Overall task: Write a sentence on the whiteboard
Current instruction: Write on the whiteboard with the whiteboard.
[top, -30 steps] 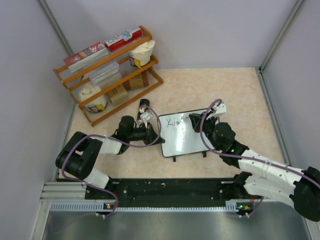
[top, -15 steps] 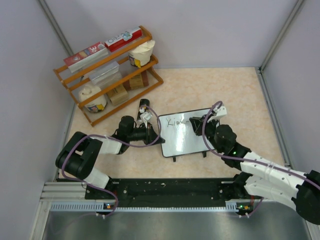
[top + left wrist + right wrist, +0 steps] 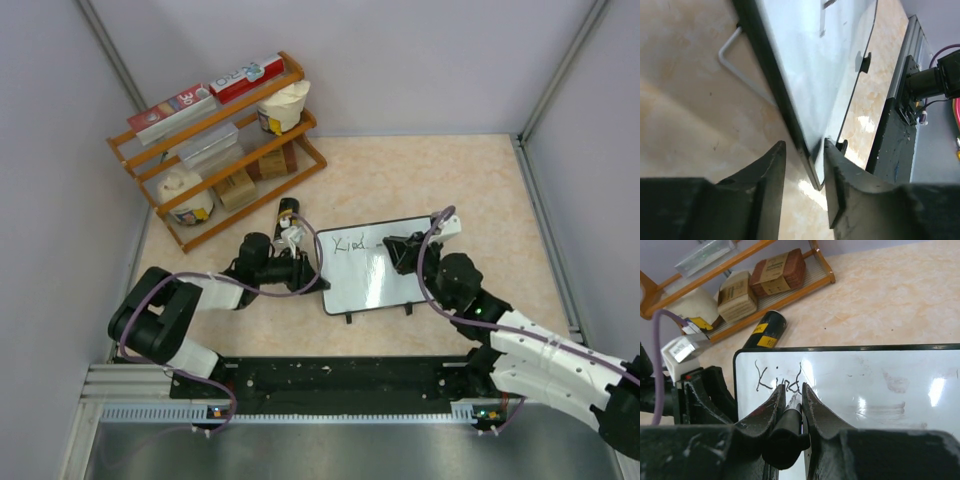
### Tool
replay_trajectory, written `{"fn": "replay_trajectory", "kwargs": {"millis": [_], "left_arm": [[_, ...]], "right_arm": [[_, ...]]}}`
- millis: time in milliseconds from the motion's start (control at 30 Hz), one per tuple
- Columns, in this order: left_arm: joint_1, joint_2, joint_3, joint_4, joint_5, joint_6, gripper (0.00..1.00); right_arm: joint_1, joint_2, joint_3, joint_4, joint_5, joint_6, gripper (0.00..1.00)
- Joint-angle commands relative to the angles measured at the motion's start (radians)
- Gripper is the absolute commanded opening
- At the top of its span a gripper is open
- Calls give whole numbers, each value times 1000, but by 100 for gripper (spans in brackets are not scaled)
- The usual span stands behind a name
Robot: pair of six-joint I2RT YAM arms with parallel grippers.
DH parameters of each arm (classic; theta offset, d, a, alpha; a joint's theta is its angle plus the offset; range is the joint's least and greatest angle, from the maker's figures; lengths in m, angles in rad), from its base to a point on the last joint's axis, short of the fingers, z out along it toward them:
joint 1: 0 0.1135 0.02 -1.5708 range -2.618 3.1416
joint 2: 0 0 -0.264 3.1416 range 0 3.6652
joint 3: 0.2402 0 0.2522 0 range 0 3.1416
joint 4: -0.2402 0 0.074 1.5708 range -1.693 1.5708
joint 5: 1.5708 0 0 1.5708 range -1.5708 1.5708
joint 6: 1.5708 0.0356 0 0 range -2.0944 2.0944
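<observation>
Has the near-left corner of the whiteboard [image 3: 372,272] in the left gripper [image 3: 320,281], fingers opening around the frame. Clamps a black marker [image 3: 789,426] in the right gripper [image 3: 393,247], tip at the board just right of the sentence [image 3: 350,243], so far "Kind". Runs lengthwise from one gripper toward the other, feet facing the arm bases. Beyond the left gripper: a black can [image 3: 288,211] lying near the board's far-left corner, then a wooden rack [image 3: 313,122] of boxes, well apart.

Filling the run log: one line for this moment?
left claw: opening around whiteboard | right claw: shut on marker | sentence: "Kind" written
</observation>
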Motion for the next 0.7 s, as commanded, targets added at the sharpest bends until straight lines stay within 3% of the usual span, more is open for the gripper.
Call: {"fn": "replay_trajectory", "kwargs": {"millis": [0,100,167,233,467,567,667], "left_arm": [[-16,-72,-24,-112,-73,65,52],[-16,-149,-42,-128,-79,62,63],[-18,-227,-48,-158,-104,66,76],[-18,-291,-47,-242,-153,81,80],[-65,-705,31,-577,-316,183,87],[-123,-764,108,-612,-291,219,88],[-227,-723,226,-670,-317,279,89]], "right_arm": [[-8,-75,67,-27,-39,10,0],[-8,-118,76,-60,-56,22,0],[-8,-138,79,-79,-66,31,0],[-8,-174,81,-106,-75,36,0],[-9,-252,116,-205,-184,50,0],[-9,-266,133,-220,-267,69,0],[-8,-264,148,-232,-350,97,0]]}}
